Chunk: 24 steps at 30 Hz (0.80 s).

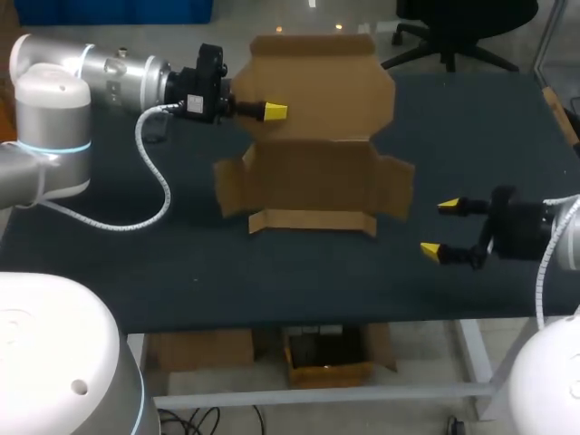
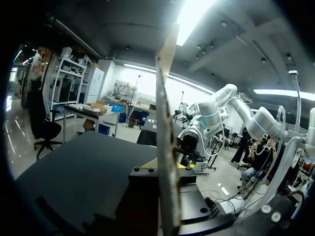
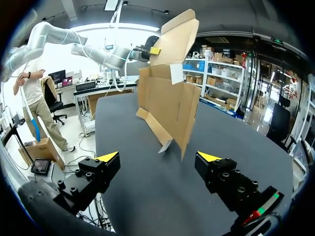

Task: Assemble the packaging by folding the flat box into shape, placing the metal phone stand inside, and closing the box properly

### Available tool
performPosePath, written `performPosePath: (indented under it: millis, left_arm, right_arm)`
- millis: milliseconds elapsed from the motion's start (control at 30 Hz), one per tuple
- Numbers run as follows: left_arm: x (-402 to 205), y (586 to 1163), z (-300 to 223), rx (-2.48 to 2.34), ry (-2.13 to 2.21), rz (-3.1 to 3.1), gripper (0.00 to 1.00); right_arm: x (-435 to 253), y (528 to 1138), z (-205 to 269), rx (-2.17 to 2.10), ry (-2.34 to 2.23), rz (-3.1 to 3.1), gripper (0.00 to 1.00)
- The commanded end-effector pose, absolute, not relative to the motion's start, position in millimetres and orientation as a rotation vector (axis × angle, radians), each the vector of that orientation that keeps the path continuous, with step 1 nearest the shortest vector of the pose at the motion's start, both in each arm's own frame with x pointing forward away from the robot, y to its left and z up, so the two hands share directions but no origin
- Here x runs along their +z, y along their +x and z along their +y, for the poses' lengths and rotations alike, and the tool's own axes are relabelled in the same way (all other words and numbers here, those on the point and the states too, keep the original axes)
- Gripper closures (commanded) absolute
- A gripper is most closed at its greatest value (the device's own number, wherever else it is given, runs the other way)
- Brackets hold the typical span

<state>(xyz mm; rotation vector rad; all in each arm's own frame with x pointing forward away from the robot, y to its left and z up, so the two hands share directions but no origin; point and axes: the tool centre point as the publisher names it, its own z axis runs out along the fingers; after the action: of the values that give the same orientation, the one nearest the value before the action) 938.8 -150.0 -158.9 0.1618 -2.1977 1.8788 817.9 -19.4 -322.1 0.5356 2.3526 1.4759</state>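
Half-folded box [image 1: 313, 181] stands mid tabletop [image 1: 136, 263], lid flap up. Left gripper [image 1: 272, 111]: jaws clamped on the lid's left edge. Right gripper [image 1: 441, 228]: jaws wide open, near the box's right side, not touching. Risk: thin cardboard buckles or slips in the one-sided pinch and the box tips. Phone stand not in sight. A loose side flap sticks out toward the right gripper, in its way.
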Motion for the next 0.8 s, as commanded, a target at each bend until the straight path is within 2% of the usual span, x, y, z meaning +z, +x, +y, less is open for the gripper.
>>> performPosePath:
  millis: [33,800]
  left_arm:
    - [-160.6,946.1,-149.2,1.867,0.146,-2.189,1.00]
    - [-168.7,956.7,-148.4,1.889,0.201,-2.235,1.00]
  right_arm:
    - [-321.4,816.9,-18.3,1.472,0.533,2.351,0.00]
    - [-329.8,816.0,-12.6,1.465,0.525,2.366,0.00]
